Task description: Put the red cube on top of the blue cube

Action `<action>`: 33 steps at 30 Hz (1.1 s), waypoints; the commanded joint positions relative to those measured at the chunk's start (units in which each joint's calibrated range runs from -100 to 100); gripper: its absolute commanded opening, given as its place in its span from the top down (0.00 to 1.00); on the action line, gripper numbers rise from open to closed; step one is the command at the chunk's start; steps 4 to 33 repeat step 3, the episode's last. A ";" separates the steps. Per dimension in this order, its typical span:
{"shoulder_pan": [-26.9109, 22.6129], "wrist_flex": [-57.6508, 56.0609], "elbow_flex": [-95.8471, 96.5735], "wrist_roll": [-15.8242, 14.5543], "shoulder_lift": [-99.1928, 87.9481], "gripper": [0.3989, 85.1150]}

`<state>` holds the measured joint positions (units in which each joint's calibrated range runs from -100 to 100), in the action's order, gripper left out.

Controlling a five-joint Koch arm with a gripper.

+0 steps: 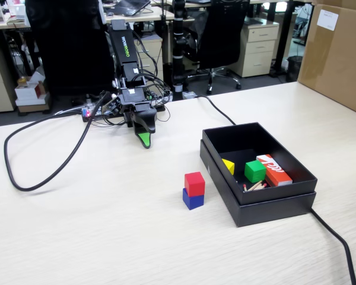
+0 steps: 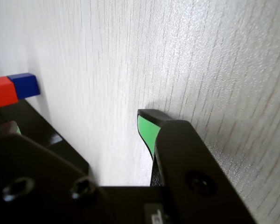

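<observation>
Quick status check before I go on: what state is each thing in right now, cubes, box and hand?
red cube: stacked on the blue cube, released.
blue cube: on the table, carrying the red cube.
black box: open, its lid nested beneath it; holds a green cube, a yellow block and a red-orange box.
hand: empty, away from the stack near the arm's base; open or shut cannot be told.

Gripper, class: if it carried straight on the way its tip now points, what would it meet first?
Most likely the bare table. The gripper points downward, tip close to the surface, well away from the red cube and black box.
</observation>
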<state>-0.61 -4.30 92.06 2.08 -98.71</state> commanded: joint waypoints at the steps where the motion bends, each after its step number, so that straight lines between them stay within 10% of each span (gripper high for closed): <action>1: 0.00 -1.36 1.87 0.29 0.20 0.43; 33: 0.00 -1.36 1.87 0.29 0.20 0.43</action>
